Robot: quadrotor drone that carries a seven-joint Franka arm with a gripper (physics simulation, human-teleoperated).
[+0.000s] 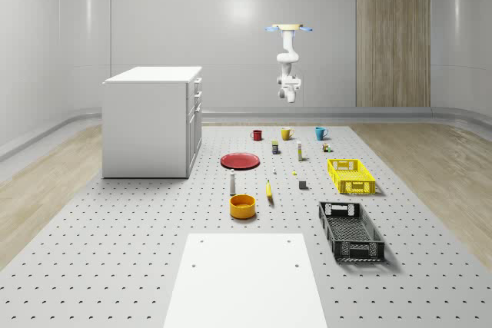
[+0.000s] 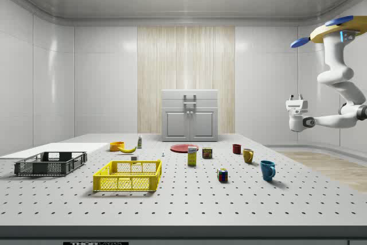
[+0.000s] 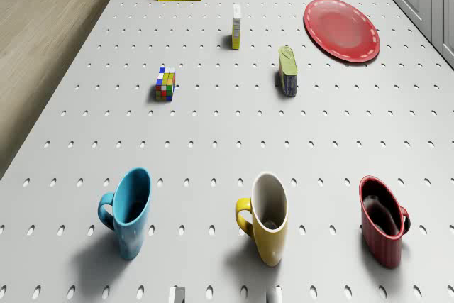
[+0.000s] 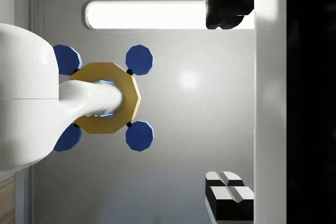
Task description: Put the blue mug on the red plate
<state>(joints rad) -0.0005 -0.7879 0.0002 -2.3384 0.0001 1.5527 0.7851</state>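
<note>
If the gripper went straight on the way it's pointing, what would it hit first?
Probably the ceiling. The gripper points upward, just beside the drone, which hovers high at the blue mug end of the table.

gripper (image 2: pixel 293 105): high above the perforated grey table (image 2: pixel 189 199)
glossy blue ceramic mug (image 2: pixel 267 170): below, slightly ahead
round red plate (image 2: pixel 184 148): well beyond mug

Perforated table (image 1: pixel 115 251) carries mugs, red plate (image 1: pixel 240 160), crates, cabinet (image 1: pixel 152 120).
</note>
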